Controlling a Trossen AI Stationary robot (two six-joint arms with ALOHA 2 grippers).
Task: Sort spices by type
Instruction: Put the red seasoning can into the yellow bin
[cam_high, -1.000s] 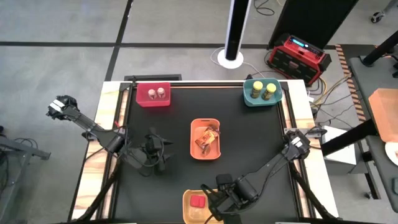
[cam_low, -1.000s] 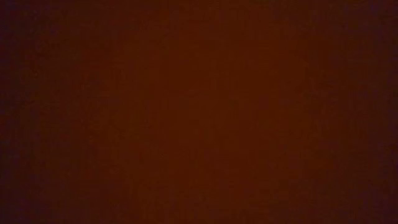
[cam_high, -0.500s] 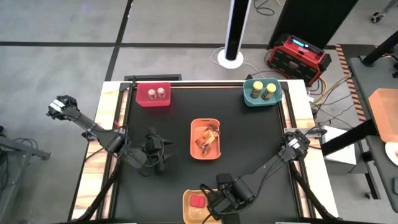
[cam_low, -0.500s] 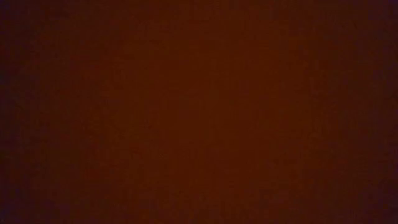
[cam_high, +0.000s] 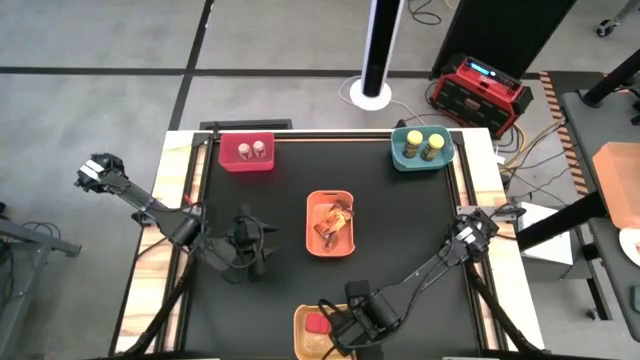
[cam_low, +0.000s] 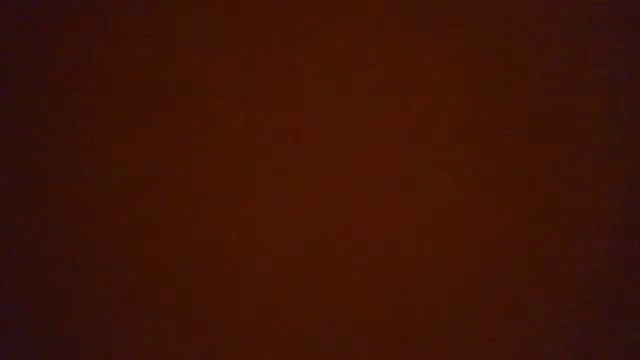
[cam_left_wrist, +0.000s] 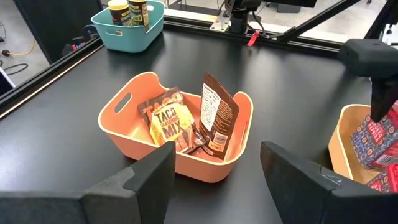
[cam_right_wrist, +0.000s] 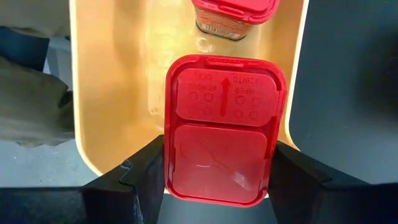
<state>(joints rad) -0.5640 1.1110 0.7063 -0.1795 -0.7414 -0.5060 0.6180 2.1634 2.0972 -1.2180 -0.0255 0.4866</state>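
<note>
Right gripper (cam_high: 338, 332) low in the high view's bottom centre, over the yellow bin (cam_high: 303, 342), fingers clamped on a red cube box (cam_right_wrist: 219, 129) with its lid face turned to the wrist camera. Box held above the bin's floor, long side running along the bin's length; second red cube box (cam_right_wrist: 235, 14) already lying in the same bin, just beyond the held one and apart from it. Free floor directly below the held box, so release looks to call for a straight drop, nothing sideways. Left gripper (cam_high: 252, 250) parked at middle left of the high view, fingers spread, nothing between them, aimed toward the orange bin (cam_high: 313, 240). Printed packets (cam_left_wrist: 186, 121) standing tilted together in that orange bin at frame centre. Yellow-lidded jars (cam_high: 422, 143) in the teal bin (cam_high: 399, 155), upper right; silver-lidded jars (cam_high: 252, 150) in the red bin (cam_high: 228, 155), upper left. Right arm far nearer the yellow bin than left. Judged the last placement of the sort. Low view dark, nothing readable.
</note>
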